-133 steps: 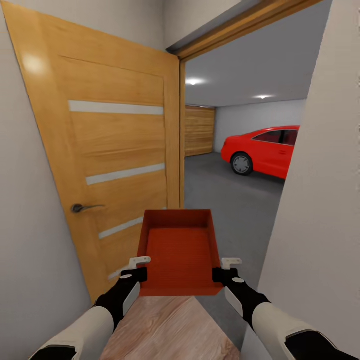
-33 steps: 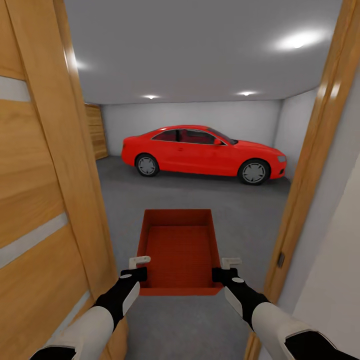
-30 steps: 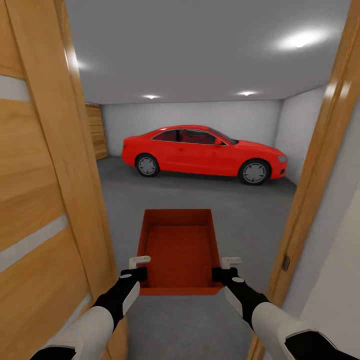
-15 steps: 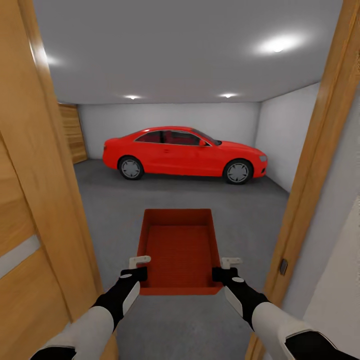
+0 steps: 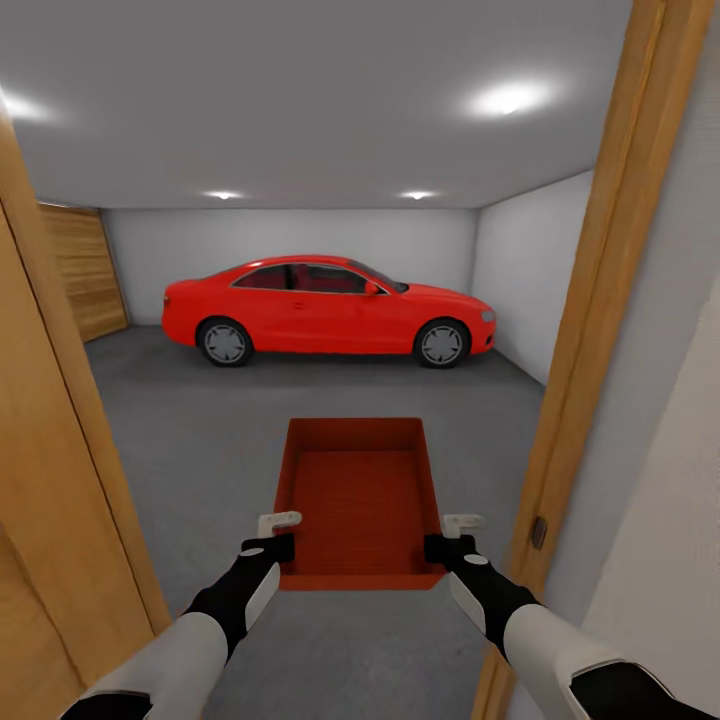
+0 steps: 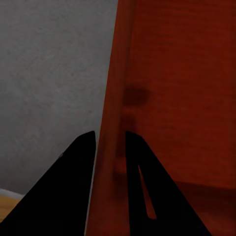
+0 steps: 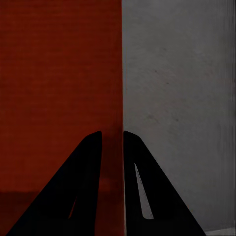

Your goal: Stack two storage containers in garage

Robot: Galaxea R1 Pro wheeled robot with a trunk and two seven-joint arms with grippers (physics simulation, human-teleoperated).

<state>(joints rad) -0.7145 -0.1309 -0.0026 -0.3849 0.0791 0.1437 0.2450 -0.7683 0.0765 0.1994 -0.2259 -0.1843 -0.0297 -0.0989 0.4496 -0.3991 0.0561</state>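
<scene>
Straddling container (image 5: 360, 500) walls (both jaws)

No text, label, brand, number or sign can be read in these pictures. The red car (image 5: 325, 312) in the garage shows no readable plate or badge, and the orange-red container (image 5: 360, 500) is plain.

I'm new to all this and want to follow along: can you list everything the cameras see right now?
Storage container: one, orange-red, empty, carried between both grippers over the garage floor.
Car: one, red, parked at the far wall.
Garage floor: dark grey concrete.
Panelled garage door: wooden, far left.
Door frame: wooden, close on the right.
Open door: wooden, close on the left.
Ceiling lights: several, white.
Left gripper: shut on the container's left wall.
Right gripper: shut on its right wall.
</scene>
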